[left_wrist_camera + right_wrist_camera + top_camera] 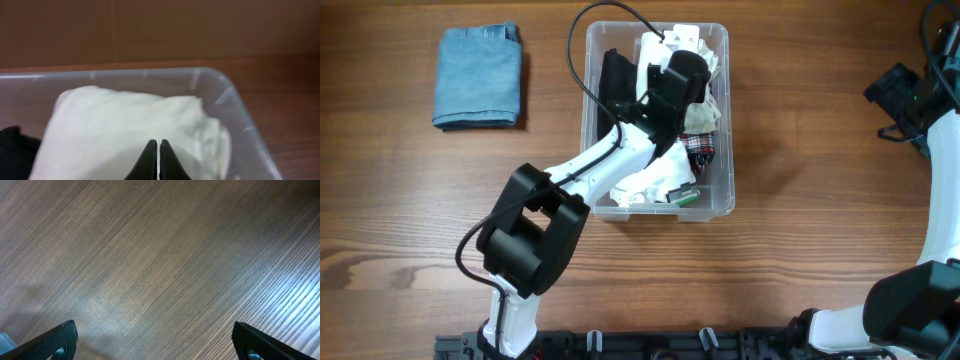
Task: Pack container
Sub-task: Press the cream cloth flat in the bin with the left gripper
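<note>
Two grippers differ: the left gripper (158,144) is pinched fully together with nothing visible between its jaws, over a white cloth (125,120) inside the container (725,150), toward 12 o'clock on the table (800,260). The right gripper (155,335), spread wide and empty, hangs near 2 o'clock.

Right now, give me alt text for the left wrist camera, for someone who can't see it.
The left gripper, jaws shut, points at a white cloth lying in a clear plastic container. A black item shows at lower left; wooden table lies beyond.
</note>
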You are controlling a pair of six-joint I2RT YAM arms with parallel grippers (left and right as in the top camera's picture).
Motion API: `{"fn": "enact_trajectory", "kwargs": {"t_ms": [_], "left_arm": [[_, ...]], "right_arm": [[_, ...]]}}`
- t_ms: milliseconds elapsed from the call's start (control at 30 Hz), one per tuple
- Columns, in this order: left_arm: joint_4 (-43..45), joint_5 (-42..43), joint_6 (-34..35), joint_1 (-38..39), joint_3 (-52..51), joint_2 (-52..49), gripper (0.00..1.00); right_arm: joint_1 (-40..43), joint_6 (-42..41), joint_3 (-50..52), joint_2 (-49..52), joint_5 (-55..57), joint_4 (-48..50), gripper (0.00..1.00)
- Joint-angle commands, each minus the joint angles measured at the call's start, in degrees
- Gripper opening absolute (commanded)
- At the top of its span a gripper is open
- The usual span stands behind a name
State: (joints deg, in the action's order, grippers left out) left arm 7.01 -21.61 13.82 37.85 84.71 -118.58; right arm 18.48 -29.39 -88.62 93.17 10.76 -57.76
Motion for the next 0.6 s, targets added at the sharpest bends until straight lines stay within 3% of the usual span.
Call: {"fn": "enact_trajectory", "kwargs": {"t_ms": [0, 400, 567], "left_arm": [[-1.53, -0.09, 0.35, -1.53, -0.33, -0.15, 0.04], [-4.5, 2.51, 3.32, -2.6, -0.33, -5.95, 0.06], [-0.85, 2.49, 1.55, -2.38, -0.33, -3.76, 0.07]], "right_arm": [[-0.02, -0.76, 0.09, 0.28, 0.35, 0.17, 1.0], [-0.02, -0.76, 0.09, 0.28, 0.37, 0.17, 1.0], [-0.02, -0.74, 0.09, 0.28, 0.35, 0.17, 1.0]]}}
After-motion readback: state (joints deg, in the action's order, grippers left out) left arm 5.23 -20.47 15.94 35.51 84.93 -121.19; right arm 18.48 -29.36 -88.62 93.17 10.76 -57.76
